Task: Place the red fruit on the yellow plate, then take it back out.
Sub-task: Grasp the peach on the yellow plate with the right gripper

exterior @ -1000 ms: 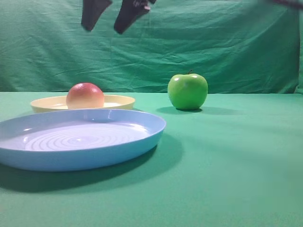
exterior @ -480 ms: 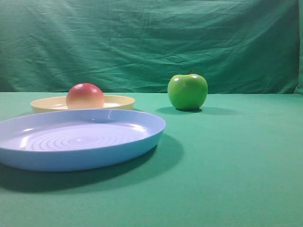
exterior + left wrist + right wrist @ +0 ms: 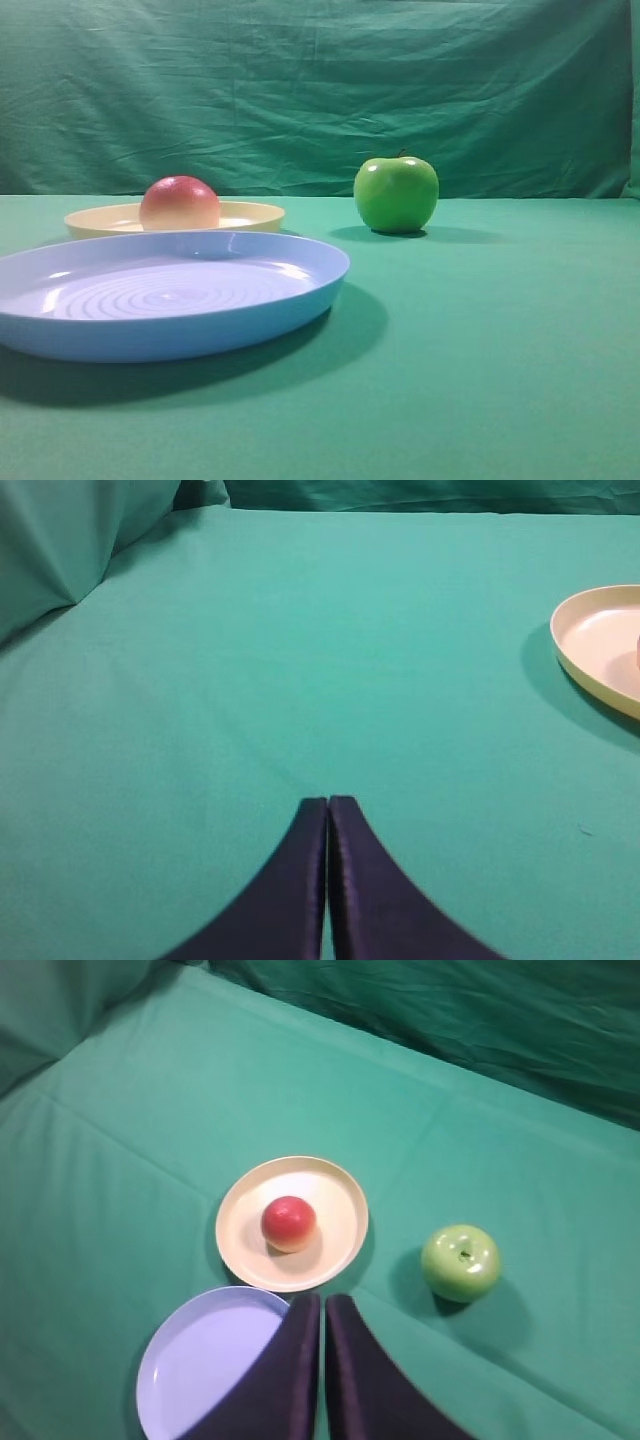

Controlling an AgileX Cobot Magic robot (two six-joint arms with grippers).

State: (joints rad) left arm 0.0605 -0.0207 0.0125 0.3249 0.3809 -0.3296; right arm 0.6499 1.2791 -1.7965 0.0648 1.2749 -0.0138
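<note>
The red fruit [image 3: 180, 203] [image 3: 290, 1224] rests on the yellow plate [image 3: 250, 214] [image 3: 335, 1200], left of centre on the green cloth. High above the table, my right gripper [image 3: 323, 1302] is shut and empty, looking down on the plate from its near side. My left gripper [image 3: 328, 804] is shut and empty too, low over bare cloth, with the yellow plate's rim [image 3: 585, 665] far off to its right. Neither gripper shows in the exterior view.
A large light-blue plate [image 3: 300, 290] [image 3: 190, 1355] sits in front of the yellow one. A glossy green apple [image 3: 396, 193] [image 3: 460, 1261] stands to the right. A green backdrop [image 3: 320, 90] hangs behind the cloth-covered table.
One second ago dark fingers hung open at the top of the exterior view above the plate; they have risen out of that view. The fruit and plates have not moved.
</note>
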